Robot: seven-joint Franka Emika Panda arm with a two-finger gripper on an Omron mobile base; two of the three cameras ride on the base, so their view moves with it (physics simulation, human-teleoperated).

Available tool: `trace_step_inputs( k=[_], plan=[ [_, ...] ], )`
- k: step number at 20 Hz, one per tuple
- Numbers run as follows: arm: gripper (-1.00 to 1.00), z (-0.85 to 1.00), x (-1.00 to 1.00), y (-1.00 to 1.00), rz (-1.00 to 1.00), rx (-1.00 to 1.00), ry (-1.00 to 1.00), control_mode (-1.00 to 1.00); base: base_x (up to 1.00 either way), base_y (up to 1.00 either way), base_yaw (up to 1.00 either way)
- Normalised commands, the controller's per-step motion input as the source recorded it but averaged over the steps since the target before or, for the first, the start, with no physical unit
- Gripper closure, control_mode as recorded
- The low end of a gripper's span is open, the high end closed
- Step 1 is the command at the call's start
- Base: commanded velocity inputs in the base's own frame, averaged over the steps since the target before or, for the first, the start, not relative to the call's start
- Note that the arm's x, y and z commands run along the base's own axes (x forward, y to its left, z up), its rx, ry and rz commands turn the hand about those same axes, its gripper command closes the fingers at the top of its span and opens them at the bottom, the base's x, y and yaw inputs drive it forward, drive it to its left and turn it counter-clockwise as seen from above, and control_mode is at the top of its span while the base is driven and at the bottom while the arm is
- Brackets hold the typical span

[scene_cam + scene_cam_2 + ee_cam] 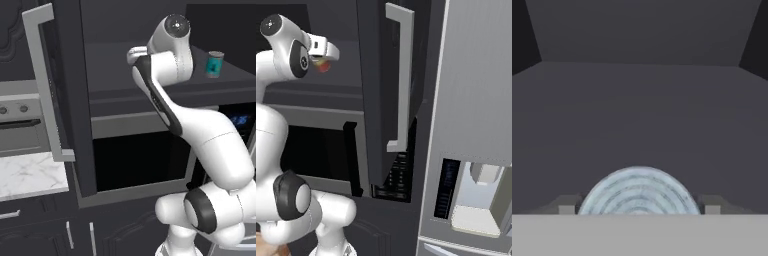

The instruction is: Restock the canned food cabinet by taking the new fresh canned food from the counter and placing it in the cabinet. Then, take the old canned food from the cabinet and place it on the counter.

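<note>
The claw (639, 210) stands spread around the round silver-topped red can (639, 192), leaving it on the dark cabinet shelf (637, 110).

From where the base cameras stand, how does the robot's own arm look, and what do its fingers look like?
The glossy white arm is built of rounded, tube-like links with dark charcoal bands and joint rings. A round grey cap with a small centre mark closes its top joint. No cables or lettering are visible. In the hand view, the fingers show as small, blocky grey tips.
</note>
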Motion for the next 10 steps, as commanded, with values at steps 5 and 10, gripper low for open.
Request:
trace_step_inputs(
  k=[5,10],
  plan=[
    [-1.0,-0.02,0.36,0.0,0.0,0.0,-0.15,-1.0,0.0,0.0,0.0],
    [-1.0,0.03,0.23,0.0,0.0,0.0,-0.11,-1.0,0.0,0.0,0.0]
  ],
)
